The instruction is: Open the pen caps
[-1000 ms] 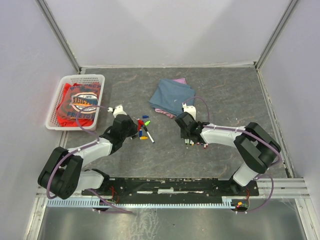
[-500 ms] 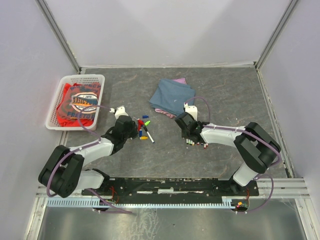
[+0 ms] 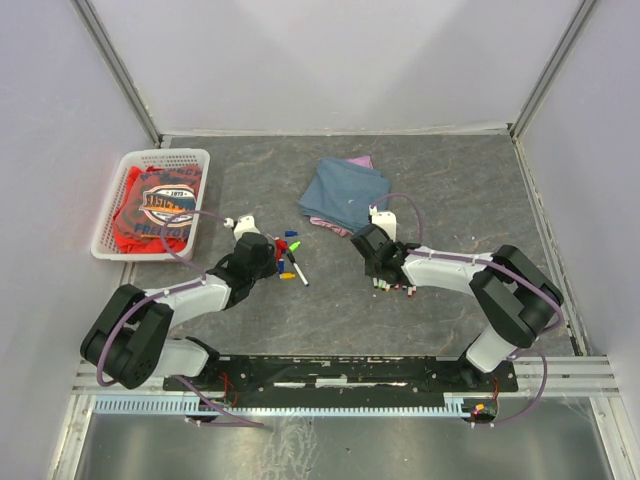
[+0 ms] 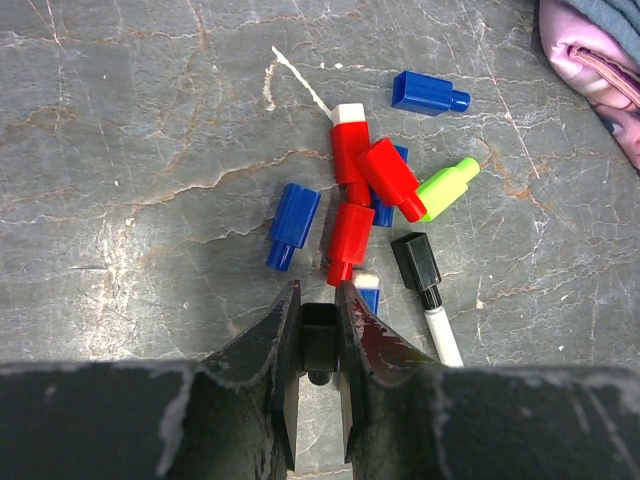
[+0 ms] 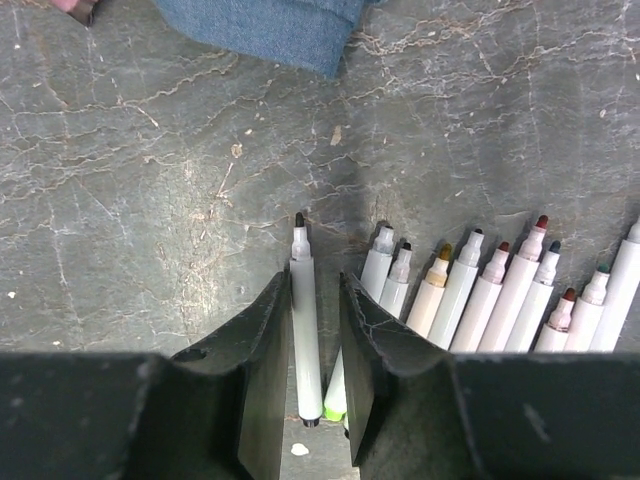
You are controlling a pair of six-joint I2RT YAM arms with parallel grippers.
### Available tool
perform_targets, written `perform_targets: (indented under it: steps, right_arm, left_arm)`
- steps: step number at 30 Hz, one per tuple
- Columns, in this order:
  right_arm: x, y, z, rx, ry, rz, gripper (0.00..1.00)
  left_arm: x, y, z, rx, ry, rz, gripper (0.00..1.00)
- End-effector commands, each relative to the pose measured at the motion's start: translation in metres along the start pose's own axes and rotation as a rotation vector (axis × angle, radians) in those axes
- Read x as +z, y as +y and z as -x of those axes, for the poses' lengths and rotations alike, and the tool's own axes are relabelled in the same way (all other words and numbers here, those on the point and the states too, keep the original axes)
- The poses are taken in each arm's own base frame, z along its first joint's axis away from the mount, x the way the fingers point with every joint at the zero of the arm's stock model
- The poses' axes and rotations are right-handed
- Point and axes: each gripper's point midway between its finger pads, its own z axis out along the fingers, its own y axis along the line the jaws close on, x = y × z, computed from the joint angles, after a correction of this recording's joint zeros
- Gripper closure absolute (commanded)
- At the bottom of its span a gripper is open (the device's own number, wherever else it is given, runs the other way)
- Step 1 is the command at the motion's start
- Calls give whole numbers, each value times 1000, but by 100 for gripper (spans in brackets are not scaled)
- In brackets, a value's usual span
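grey marbled tabletop (image 4: 120, 120), one cap pulled and one pen laid down: both needed a clean let-go

nearest on the left, the left gripper (image 4: 318, 300) was clenched on a black cap (image 4: 318, 335), just short of the loose caps (image 4: 350, 200), red, blue and green, heaped beyond its fingertips, and a black-capped pen (image 4: 420, 265) at the heap's right edge looked unopened. on the right, the right gripper (image 5: 312, 285) had its jaws slack on either side of a black-tipped pen (image 5: 303, 320), which lay flat just left of the row of uncapped pens (image 5: 500, 290), with the blue cloth (image 5: 270, 25) farther off. judged from this, the cap was best lowered beside the heap before the fingers parted, so it would not bounce or roll. the right gripper was best lifted straight up, without knocking the barrel into the row.
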Motion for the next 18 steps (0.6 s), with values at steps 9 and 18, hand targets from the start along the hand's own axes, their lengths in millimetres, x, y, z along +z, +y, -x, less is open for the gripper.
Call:
perform_targets:
  steps: [9,18]
  right_arm:
    - [-41,42,38,-88,-158,172,66]
    - [-60,95,42,-184,-178,303,64]
  left_arm:
    - [2,-11,20,27,-60,-6,77]
    - [0,-11,21,26,-63,-9,67]
